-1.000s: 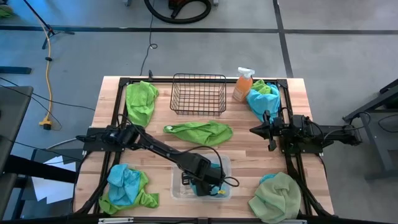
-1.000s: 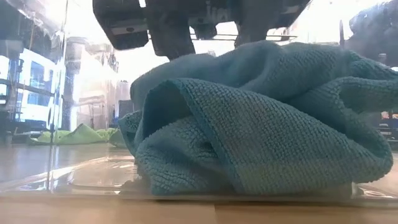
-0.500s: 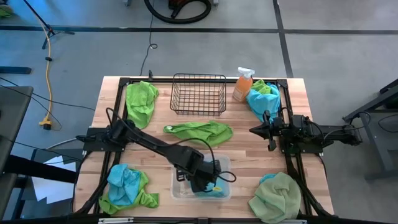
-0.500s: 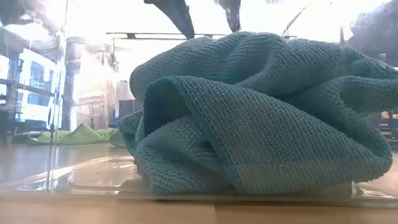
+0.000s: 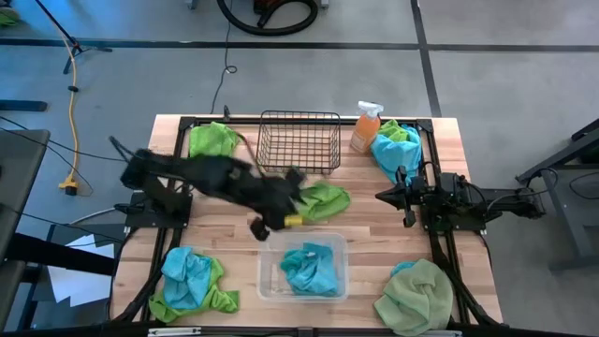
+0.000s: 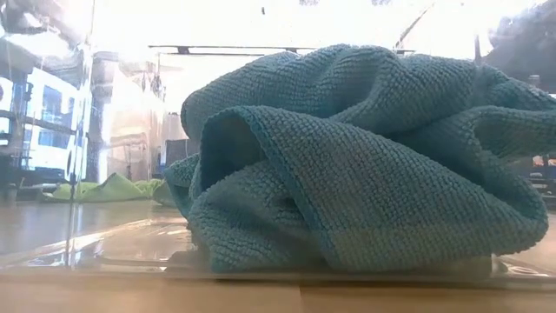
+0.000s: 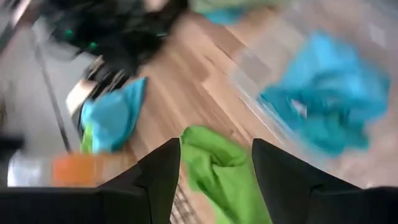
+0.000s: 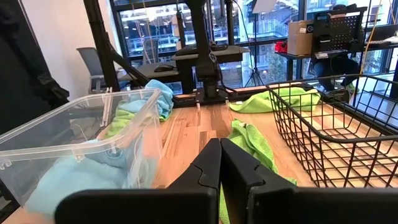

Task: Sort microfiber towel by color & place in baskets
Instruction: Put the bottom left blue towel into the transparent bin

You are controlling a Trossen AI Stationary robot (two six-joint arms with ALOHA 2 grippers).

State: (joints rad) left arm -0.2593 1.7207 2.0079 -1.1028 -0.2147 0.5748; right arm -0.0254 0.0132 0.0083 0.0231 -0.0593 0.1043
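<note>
A: Where did things stand on the table (image 5: 393, 234)?
B: A blue towel (image 5: 310, 267) lay in the clear tub (image 5: 268, 286); the wire basket (image 5: 299, 142) looked empty.
A: And the grippers?
B: The left gripper (image 5: 271, 222) hung open, empty, over the green towel (image 5: 323, 198), probably next. The right gripper (image 5: 382, 196) waited closed.

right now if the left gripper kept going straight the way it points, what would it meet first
Most likely the lime green towel at mid-table, framed between the left gripper's open jaws; depth is unclear.
</note>
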